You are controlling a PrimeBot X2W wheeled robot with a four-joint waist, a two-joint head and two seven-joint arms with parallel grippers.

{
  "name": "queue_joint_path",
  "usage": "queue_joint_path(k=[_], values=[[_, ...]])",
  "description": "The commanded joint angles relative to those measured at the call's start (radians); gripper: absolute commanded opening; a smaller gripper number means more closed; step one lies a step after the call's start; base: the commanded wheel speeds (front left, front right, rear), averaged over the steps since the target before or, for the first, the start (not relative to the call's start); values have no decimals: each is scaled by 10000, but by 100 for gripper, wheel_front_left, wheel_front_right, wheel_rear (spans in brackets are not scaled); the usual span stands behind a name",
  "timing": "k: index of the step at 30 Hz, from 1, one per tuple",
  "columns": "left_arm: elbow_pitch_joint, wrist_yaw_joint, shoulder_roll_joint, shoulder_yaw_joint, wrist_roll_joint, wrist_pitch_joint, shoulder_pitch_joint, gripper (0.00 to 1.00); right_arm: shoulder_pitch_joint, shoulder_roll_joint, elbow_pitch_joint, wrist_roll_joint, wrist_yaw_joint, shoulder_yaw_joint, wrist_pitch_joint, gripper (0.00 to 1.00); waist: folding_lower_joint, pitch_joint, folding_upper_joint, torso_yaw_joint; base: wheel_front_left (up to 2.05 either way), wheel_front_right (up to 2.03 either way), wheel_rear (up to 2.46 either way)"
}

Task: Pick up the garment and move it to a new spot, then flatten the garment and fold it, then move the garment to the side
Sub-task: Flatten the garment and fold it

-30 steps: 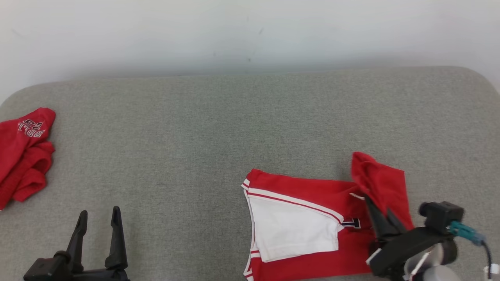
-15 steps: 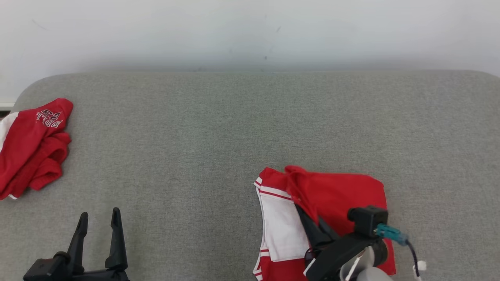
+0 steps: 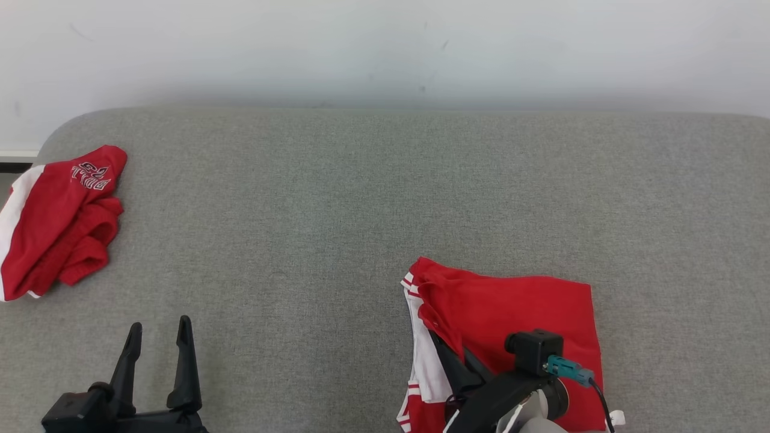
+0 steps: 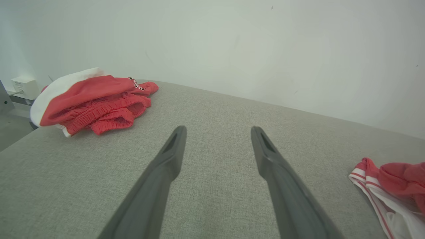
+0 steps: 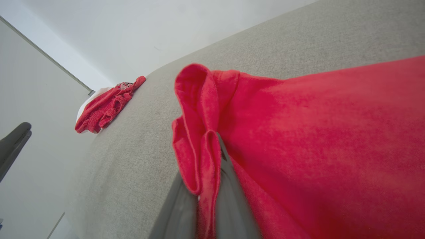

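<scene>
One fold looks nearly laid. The red garment (image 3: 517, 313) lies at five o'clock on the grey woven surface (image 3: 337, 198), a soft knit rectangle doubled over its white, red-striped panel. The right gripper (image 3: 450, 355) has its jaws pinched tight on the folded edge. The left gripper (image 3: 160, 328), at seven o'clock, has its jaws wide apart and holds nothing. Letting go, perhaps another fold, and moving it aside look left to do.

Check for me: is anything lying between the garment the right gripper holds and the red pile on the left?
Nothing visible. The grey surface between the garment, pinched by the shut right gripper, and the red pile looks bare. The open left gripper is nearer the front edge, off that line.
</scene>
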Motion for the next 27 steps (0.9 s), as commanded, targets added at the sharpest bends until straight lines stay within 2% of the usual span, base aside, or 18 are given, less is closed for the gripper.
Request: queue_joint_path(k=[1, 7, 16, 24, 27], values=[[23, 18, -7, 2, -14, -7, -96, 100, -189, 21, 264, 137, -26, 196, -168, 100, 0, -33, -1, 9, 0, 0, 0], [37, 18, -7, 143, 76, -7, 122, 100, -517, 12, 526, -460, -26, -138, -315, 100, 0, -200, -1, -154, 0, 0, 0], [23, 18, -7, 171, 180, -5, 277, 100, 575, -522, -1459, -2835, -26, -2694, -324, 100, 0, -590, -1, -544, 0, 0, 0], [-136, 18, -6, 209, 354, -7, 418, 100, 2011, -947, -3153, -4006, -26, -4413, -325, 100, 0, -806, -1, -837, 0, 0, 0], [-252, 18, -6, 236, 439, -5, 528, 100, 2562, -840, -3653, -4243, -26, -4925, -323, 100, 0, -839, -1, -892, 0, 0, 0]])
